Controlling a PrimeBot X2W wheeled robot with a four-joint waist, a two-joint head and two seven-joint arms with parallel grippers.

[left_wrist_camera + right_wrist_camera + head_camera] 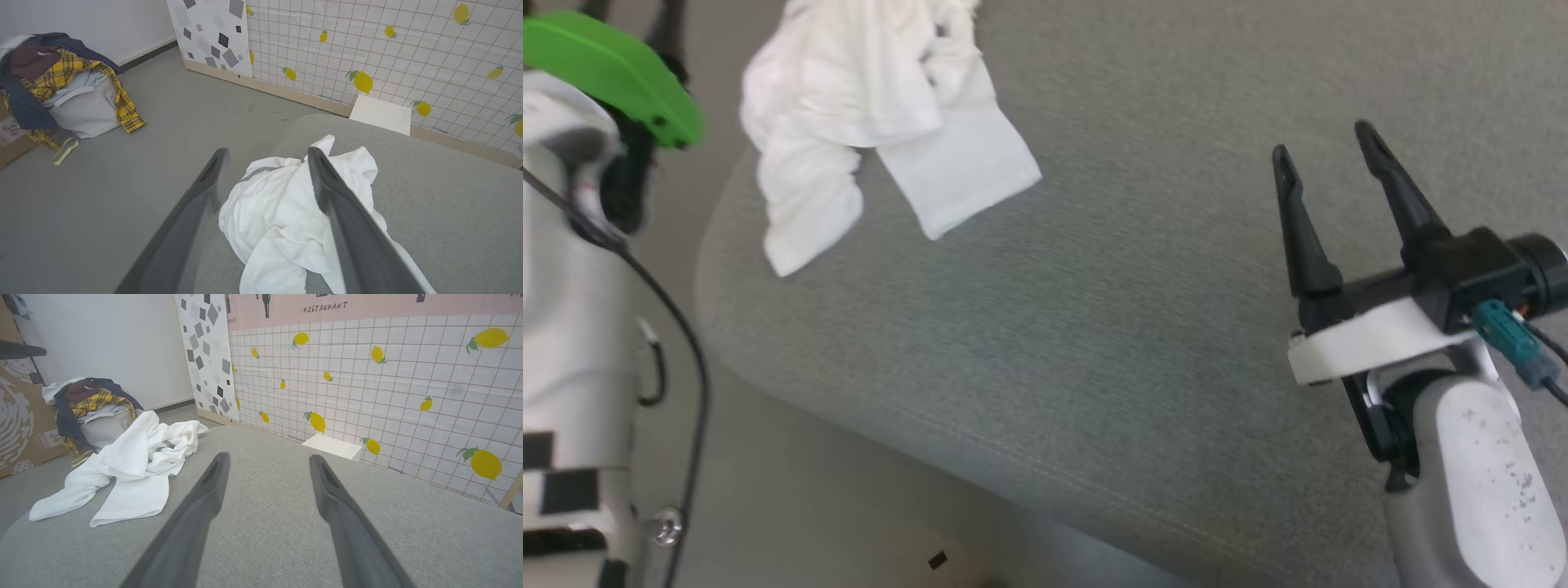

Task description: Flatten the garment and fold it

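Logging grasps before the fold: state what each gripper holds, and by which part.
Nothing is held. Left gripper and right gripper stand open; the garment lies crumpled on the cushion.

A clothes pile [65, 77] on the floor [122, 196], white box [382, 115] by the lemon-patterned wall [408, 53].

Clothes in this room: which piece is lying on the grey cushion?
The white shirt, crumpled near the cushion's corner. The yellow checked shirt and dark clothes are heaped over a pale bin on the floor instead.

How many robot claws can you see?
2. The right claw is open over the grey cushion; the left claw is open above the crumpled white garment near the cushion's edge.
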